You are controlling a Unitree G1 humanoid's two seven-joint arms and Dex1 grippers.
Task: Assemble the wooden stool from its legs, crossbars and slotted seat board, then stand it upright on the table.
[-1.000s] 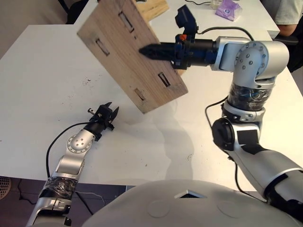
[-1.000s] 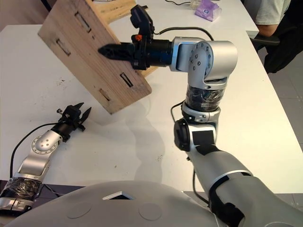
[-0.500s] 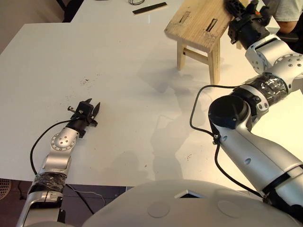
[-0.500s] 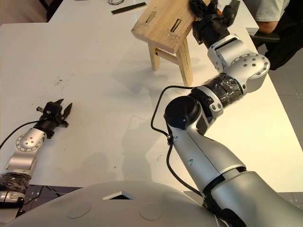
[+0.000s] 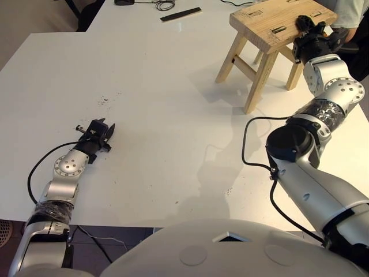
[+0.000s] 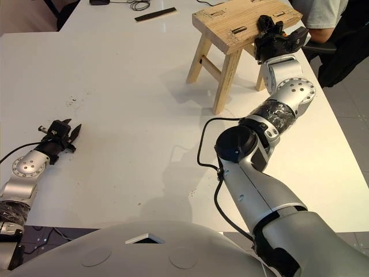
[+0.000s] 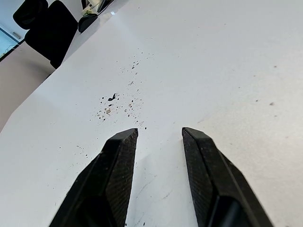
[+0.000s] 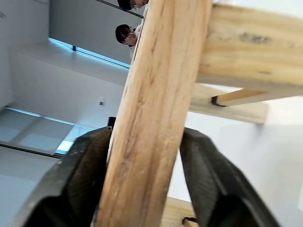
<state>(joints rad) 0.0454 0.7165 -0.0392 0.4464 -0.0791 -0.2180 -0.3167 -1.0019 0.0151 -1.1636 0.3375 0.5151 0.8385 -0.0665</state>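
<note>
right eye view: outstretched right gripper (image 6: pixel 266 27) loosening on stool (image 6: pixel 222 29) seat; left gripper (image 6: pixel 70 124) agape over table (image 6: pixel 132 98)

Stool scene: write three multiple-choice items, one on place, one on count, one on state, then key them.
1. Where does the stool stand? A. table's far right B. table's near left C. on the floor
2. How many grippers touch it? A. none B. one C. two
3. The left gripper is: A. shut on a leg B. open and empty C. shut on a crossbar
1 A: it stands upright on the table, far right. 2 B: the right gripper alone is at it, letting go. 3 B: its fingers stand apart over the table.
</note>
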